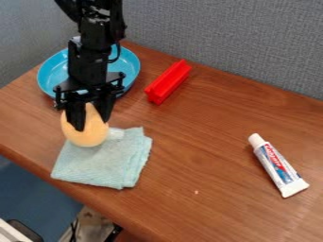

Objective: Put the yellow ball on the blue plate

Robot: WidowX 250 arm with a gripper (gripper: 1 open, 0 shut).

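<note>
1. while the tool point(86, 121) points steeply down over the near-left part of the desk point(214, 113), its black fingers are drawn in against the yellow ball point(86, 131), pinching it from above; one finger shows as a dark bar across the front of the ball.
2. the yellow ball sits at the far-left corner of the pale teal cloth point(106, 158), its underside at or just on the cloth; whether it is already clear of the fabric cannot be told from this angle.
3. the blue plate point(53, 68) lies behind the tool, toward the far-left corner of the desk, partly hidden by the arm; it is near the ball but not touching it.
4. my reading of the step: the grasp looks made and the lift is what is in hand, with the carry to the plate not yet begun.
5. next move, as i judge it: raise the ball high enough to clear the plate's raised rim, travel back and a little left over the dish, lower, then spread the fingers.
6. further out, a red block point(167, 80) lies right of the plate and a toothpaste tube point(277, 162) rests far right, both well away from that path.
</note>
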